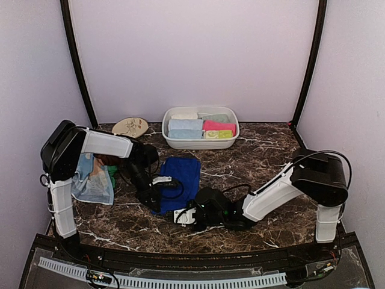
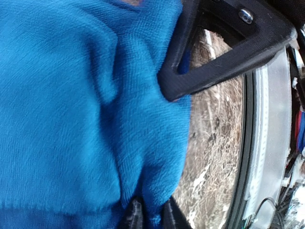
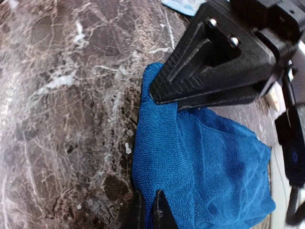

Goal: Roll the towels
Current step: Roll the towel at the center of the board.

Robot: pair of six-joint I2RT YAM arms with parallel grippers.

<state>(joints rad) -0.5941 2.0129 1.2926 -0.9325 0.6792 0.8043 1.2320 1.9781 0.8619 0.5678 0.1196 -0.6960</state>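
Note:
A royal blue towel [image 1: 183,171] lies spread on the marble table [image 1: 264,156], its near edge bunched up. My left gripper [image 1: 160,200] is at the towel's near left corner. In the left wrist view a fold of the blue towel [image 2: 71,105] runs between the left gripper's [image 2: 150,217] narrow jaws. My right gripper [image 1: 177,214] is at the near edge. In the right wrist view that gripper [image 3: 148,212] is shut on the hem of the blue towel [image 3: 200,162]. The two grippers are close together.
A white oval tub [image 1: 200,142] at the back holds several folded towels [image 1: 185,127]. A cream leaf-pattern plate [image 1: 130,126] sits to its left. A pile of loose towels [image 1: 93,180] lies under the left arm. The table's near rail [image 2: 267,143] is close by.

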